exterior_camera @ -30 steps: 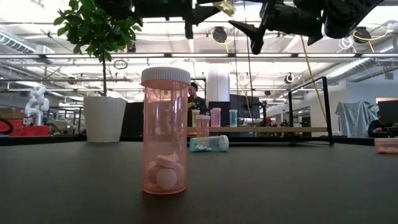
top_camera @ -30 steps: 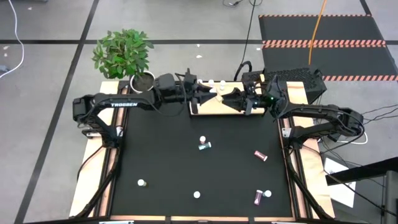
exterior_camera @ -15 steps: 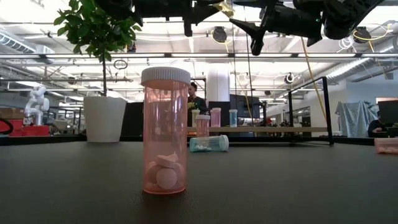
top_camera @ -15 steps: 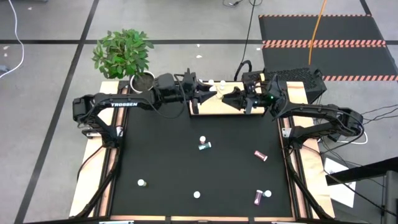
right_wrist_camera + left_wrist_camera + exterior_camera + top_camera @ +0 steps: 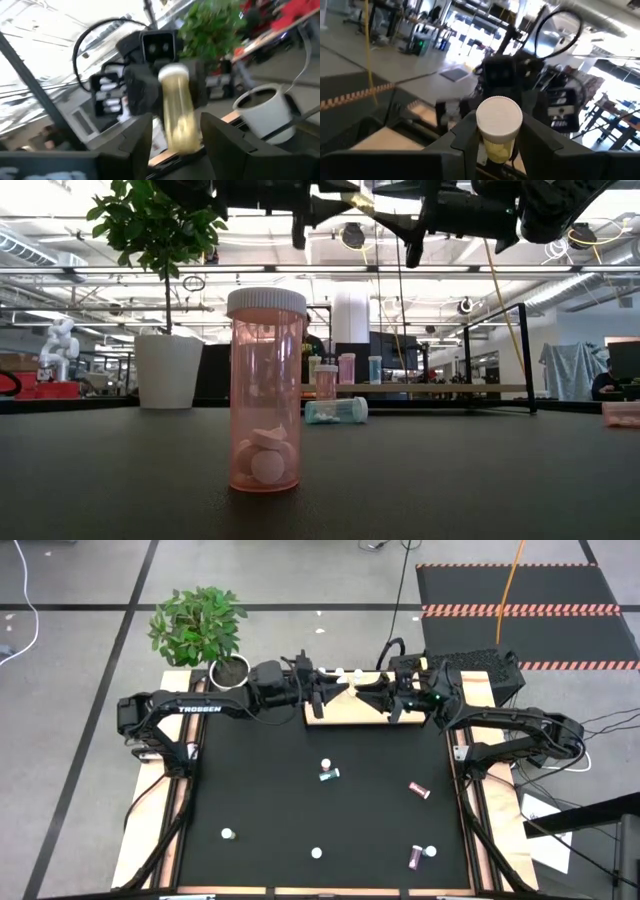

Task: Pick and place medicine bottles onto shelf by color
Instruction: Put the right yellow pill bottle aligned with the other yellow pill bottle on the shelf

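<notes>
Front centre, pink bottle (image 5: 266, 388) (white pills inside)

Two dark jointed arms (white "TROSSEN" lettering on the left arm (image 5: 185, 708))

A robotics lab: exposed ceiling ducts (image 5: 60, 250), taped concrete floor (image 5: 70, 600), another white robot (image 5: 57, 340).

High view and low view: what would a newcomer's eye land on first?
The left hand and right hand meet tip to tip above the shelf at the table's far edge. The left grips a yellow bottle, and the right is open around it. In the low view, a pink bottle stands upright close to the camera.
</notes>
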### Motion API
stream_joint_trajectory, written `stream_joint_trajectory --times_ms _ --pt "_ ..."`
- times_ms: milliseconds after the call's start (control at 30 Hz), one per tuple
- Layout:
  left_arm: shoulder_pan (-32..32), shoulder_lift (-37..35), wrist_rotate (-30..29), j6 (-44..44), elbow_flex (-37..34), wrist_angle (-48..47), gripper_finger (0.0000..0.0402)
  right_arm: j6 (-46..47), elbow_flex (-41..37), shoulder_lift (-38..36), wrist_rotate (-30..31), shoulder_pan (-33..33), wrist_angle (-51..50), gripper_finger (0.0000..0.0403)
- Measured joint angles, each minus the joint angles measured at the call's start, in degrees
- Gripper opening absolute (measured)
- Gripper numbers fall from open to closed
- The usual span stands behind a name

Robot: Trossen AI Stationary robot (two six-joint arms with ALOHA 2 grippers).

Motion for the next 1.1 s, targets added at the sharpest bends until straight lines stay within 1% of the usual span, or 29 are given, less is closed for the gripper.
stream_joint_trajectory --times_ms 67,133,233,333,400,500,700,833,967,1100 --pt "-0.32 0.04 -0.17 -0.02 -0.02 -0.48 0.0118 -1.77 0.00 -0.04 1.29 0.20 0.17 0.0173" --pt "-0.65 0.04 -0.18 -0.03 -0.02 -0.25 0.0118 -2.25 0.00 -0.04 1.19 0.57 -0.10 0.0186" --pt "-1.01 0.04 -1.63 -0.05 -0.02 -0.26 0.0118 -2.31 0.00 -0.04 -1.60 0.61 -0.68 0.0200" --pt "-1.29 0.04 -4.38 -1.14 -0.02 -0.24 0.0118 -2.69 0.00 -0.04 -2.46 0.54 -2.17 0.0204" --pt "-1.33 0.04 -6.45 -3.66 -0.02 -0.54 0.0118 -3.09 0.00 -0.04 -0.39 0.54 -2.08 0.0200" --pt "-1.25 0.04 -7.23 -4.89 -0.02 -1.37 0.0118 -4.11 0.00 -0.04 1.69 0.48 -2.16 0.0183" --pt "-1.33 0.04 -7.37 -5.82 -0.02 -1.53 0.0118 -4.30 0.00 -0.04 1.88 -0.06 -1.97 0.0134" --pt "-1.35 0.04 -10.45 -7.92 -0.02 -1.49 0.0118 -5.32 0.00 -0.04 2.08 -0.81 -1.99 0.0115" --pt "-1.33 0.04 -11.55 -10.06 -0.02 -1.45 0.0118 -9.95 0.00 -0.04 3.57 -0.77 -1.95 0.0121" --pt "-1.33 0.04 -11.58 -12.87 -0.02 -1.40 0.0118 -19.27 0.00 -0.04 4.98 -0.11 -1.30 0.0153"
